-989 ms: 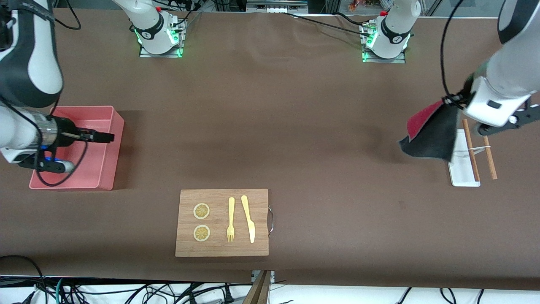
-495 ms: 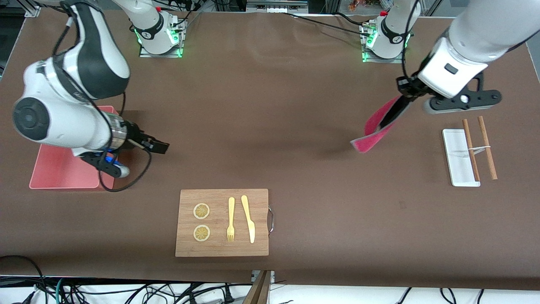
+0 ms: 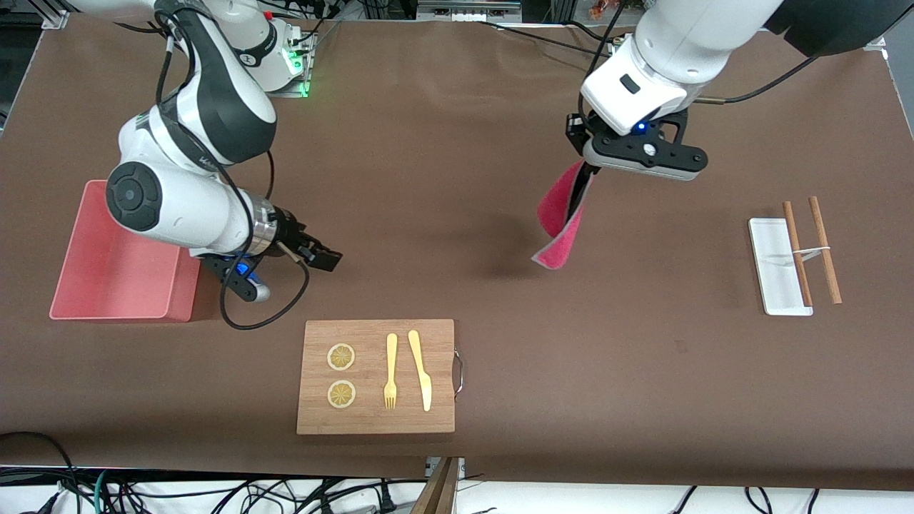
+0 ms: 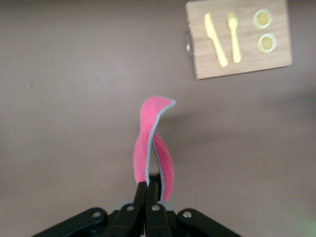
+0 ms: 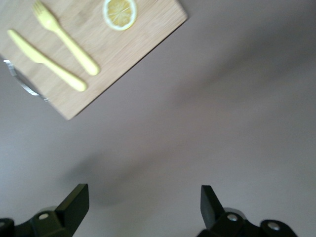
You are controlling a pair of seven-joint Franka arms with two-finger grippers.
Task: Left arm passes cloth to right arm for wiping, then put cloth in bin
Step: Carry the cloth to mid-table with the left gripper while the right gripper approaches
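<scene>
The left gripper [image 4: 147,190] is pinching the hanging cloth [image 3: 559,218] over bare table, while the right wrist view is showing the right gripper [image 5: 143,200] gaping wide and empty.

left arm [image 3: 685,43]: white, black claw | right arm [image 3: 178,207]: white-black, looped cable

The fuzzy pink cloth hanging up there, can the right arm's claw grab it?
Probably yes: the right gripper is open, the fuzzy pink cloth dangles from the left gripper, and only bare table lies between.

Brown-covered table [image 3: 457,178], tangled cables [image 3: 214,496] on pale floor along its near edge
</scene>
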